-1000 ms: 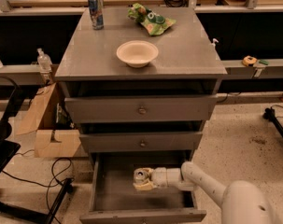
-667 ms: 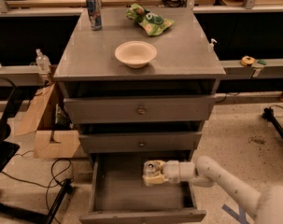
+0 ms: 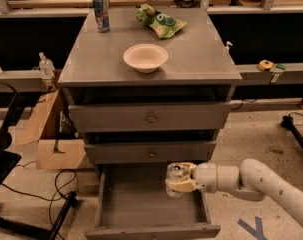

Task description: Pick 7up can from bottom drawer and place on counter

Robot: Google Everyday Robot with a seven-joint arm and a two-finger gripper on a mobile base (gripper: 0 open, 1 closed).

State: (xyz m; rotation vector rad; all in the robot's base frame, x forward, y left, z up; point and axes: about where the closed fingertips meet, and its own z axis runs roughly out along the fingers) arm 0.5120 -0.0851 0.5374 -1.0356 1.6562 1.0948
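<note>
The 7up can, a short pale can with a silvery top, is held upright in my gripper, which is shut on it. The gripper holds it above the right part of the open bottom drawer, just below the front of the middle drawer. My white arm reaches in from the lower right. The counter is the flat grey top of the cabinet, well above the can.
On the counter stand a cream bowl, a tall blue-and-silver can at the back left and a green crumpled bag at the back. Two shut knobbed drawers sit above the open one. A cardboard box and cables lie left.
My gripper has lifted the can up out of the drawer floor and drawn it to the right and toward the drawer's front. The view has not shifted.
</note>
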